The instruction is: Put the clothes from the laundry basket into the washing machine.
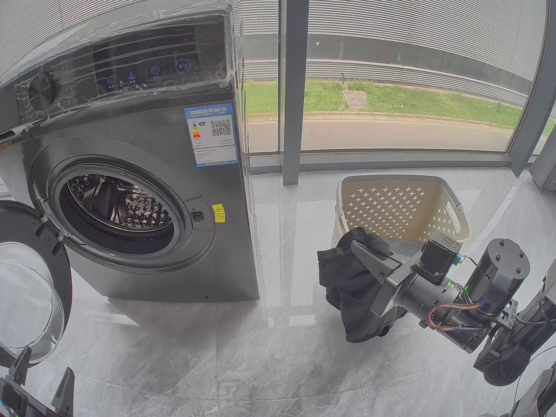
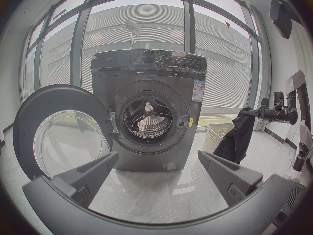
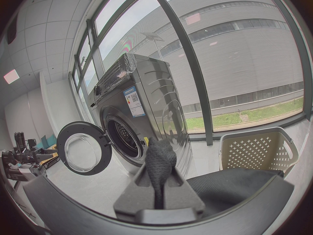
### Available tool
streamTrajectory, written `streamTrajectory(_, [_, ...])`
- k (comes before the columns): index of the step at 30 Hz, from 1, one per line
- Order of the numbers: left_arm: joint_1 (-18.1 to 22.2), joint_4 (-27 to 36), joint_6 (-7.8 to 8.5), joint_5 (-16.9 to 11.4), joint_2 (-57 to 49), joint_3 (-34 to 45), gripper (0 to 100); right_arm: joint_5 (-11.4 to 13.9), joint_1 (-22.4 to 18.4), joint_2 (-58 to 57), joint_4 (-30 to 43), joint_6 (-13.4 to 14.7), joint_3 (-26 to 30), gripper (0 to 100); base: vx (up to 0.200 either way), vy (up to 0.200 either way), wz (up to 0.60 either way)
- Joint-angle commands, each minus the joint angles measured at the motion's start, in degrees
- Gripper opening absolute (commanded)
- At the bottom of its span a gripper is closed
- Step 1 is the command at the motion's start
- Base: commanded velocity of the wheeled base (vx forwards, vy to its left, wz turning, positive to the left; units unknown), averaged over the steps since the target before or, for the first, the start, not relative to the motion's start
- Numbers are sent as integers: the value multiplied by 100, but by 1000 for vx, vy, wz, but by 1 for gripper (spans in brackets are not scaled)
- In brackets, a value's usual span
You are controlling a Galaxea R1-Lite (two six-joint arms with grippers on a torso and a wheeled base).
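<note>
At the lower left corner the left gripper (image 1: 41, 377) stands wide and empty; the washing machine (image 1: 145, 146) occupies the upper left, its door (image 1: 29, 285) swung open; right of centre the right gripper (image 3: 159, 183) pinches a black garment (image 1: 347, 302), which hangs below it, at the laundry basket's (image 1: 399, 209) left rim.

You've got the right gripper (image 3: 159, 186) pinched tight on a black garment (image 3: 159, 159). A wad of it pokes up between the fingers (image 3: 182, 196), and the rest spreads out in front of the beige laundry basket (image 3: 257, 147). Farther off, the grey washing machine (image 3: 156, 92) stands by the window (image 3: 247, 66), its round door (image 3: 84, 147) swung wide open and the drum (image 3: 125, 142) showing.
</note>
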Motion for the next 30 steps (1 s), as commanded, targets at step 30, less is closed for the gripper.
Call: streamTrajectory(30, [7, 2, -4, 2, -101, 92, 100, 238, 448, -108, -17, 16, 89, 0, -7, 113, 0])
